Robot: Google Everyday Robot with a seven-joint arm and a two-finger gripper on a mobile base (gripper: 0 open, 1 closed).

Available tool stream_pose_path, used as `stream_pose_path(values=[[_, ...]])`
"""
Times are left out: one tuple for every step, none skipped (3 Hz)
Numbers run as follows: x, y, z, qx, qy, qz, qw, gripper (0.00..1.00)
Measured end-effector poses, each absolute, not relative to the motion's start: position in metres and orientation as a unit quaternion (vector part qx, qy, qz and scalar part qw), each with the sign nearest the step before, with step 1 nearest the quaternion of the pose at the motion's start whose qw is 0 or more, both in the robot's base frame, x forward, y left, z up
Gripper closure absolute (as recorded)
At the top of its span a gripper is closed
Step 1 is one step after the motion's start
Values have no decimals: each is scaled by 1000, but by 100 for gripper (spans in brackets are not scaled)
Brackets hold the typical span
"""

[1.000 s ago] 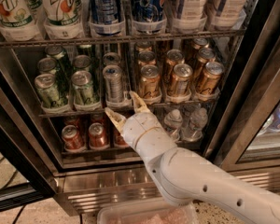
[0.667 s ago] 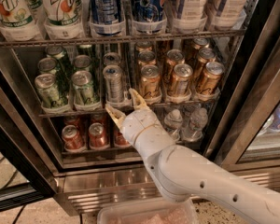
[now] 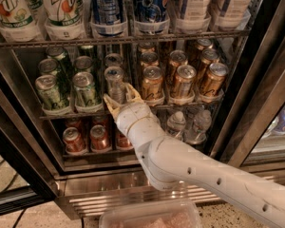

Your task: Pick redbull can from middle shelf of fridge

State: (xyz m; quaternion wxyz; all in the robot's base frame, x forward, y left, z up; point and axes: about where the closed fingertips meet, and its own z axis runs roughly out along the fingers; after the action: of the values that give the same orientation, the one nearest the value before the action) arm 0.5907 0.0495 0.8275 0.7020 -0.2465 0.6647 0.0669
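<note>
The fridge (image 3: 99, 189) stands open with wire racks of drinks. On the middle shelf (image 3: 61, 114) stand green cans at the left, gold cans at the right and a slim silver-blue redbull can (image 3: 115, 82) between them at the front. My gripper (image 3: 119, 95) is open at the shelf's front edge. Its two pale fingers reach up on either side of the lower part of the redbull can. The white arm comes in from the lower right. More slim cans stand behind the front one.
7UP bottles (image 3: 12, 8) and blue cans (image 3: 106, 6) fill the rack above. Red cans (image 3: 74, 140) and small water bottles (image 3: 176, 122) fill the rack below. A dark door edge (image 3: 256, 94) stands at the right. A clear tray (image 3: 149, 216) lies at the bottom.
The gripper has moved in and left, from in front of the gap beside the gold cans to around the base of the redbull can.
</note>
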Motion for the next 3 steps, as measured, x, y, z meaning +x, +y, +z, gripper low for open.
stream_pose_path(values=[[594,49,828,-243,665,65,703,57],[594,49,828,-242,666,65,703,76],[594,49,828,-242,666,65,703,100]])
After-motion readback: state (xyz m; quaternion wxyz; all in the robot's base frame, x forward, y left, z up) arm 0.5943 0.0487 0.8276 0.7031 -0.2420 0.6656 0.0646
